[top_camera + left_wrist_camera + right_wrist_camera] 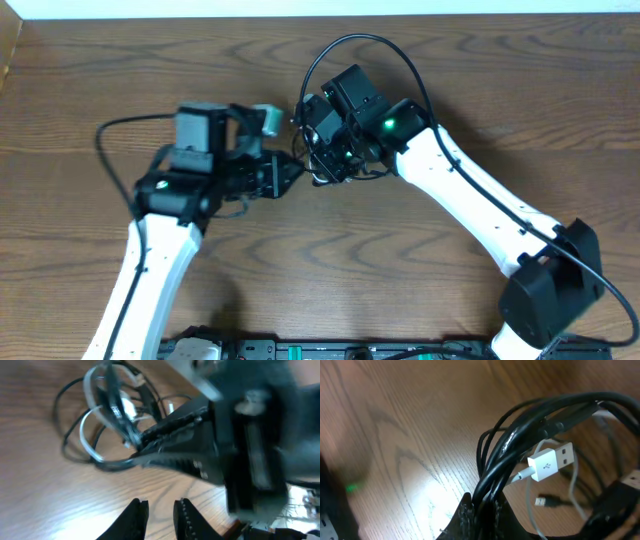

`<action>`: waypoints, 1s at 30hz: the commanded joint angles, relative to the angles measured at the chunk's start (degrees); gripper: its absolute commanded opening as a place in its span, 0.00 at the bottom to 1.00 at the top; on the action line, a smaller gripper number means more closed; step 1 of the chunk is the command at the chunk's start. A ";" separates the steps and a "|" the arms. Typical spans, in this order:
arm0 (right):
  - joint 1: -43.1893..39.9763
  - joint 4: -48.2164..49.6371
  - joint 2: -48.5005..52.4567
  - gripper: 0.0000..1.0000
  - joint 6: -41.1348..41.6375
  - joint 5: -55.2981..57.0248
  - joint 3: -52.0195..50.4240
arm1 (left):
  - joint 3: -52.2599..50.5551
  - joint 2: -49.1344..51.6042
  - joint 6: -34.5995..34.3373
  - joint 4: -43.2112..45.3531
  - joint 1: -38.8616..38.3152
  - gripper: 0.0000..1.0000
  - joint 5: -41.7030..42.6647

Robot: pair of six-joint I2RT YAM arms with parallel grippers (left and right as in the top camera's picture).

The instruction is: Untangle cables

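i judge you had untangled nothing so far: the thin glossy black cables (pixel 520 435) lay as one knotted coil with a white usb plug (pixel 552 462) on the brown wooden table (pixel 100 80), between the right gripper (pixel 479 512), clamped on its strands, and the left gripper (pixel 161 510), slightly open and empty.

Two grippers (pixel 161 509) (pixel 481 506), one cable tangle (pixel 520 435) (strands uncountable), one white USB plug (pixel 552 462), one table (pixel 470 60).
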 commanded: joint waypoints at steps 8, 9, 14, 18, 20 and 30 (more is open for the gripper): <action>-0.66 -1.88 -14.14 0.01 18.34 45.90 1.14 | -0.46 6.78 -0.02 3.69 -3.56 0.70 0.96; -0.74 -2.58 -14.93 0.01 22.62 52.24 1.14 | -0.44 6.58 -0.02 3.69 -3.56 0.70 0.96; -1.03 -2.40 -15.93 0.01 21.38 45.90 1.09 | -0.37 5.29 -0.04 4.13 -3.56 0.70 0.96; -1.03 -2.47 -14.62 0.16 6.23 22.27 0.96 | -0.35 3.93 -0.24 5.99 -3.56 0.70 3.80; -1.03 -3.56 -13.49 0.38 -1.60 14.99 0.96 | -0.35 3.02 -0.24 7.19 -3.56 0.71 6.25; -4.07 -9.68 -10.71 0.98 21.62 51.84 0.96 | -0.26 -3.02 -0.22 7.45 -3.54 0.80 4.92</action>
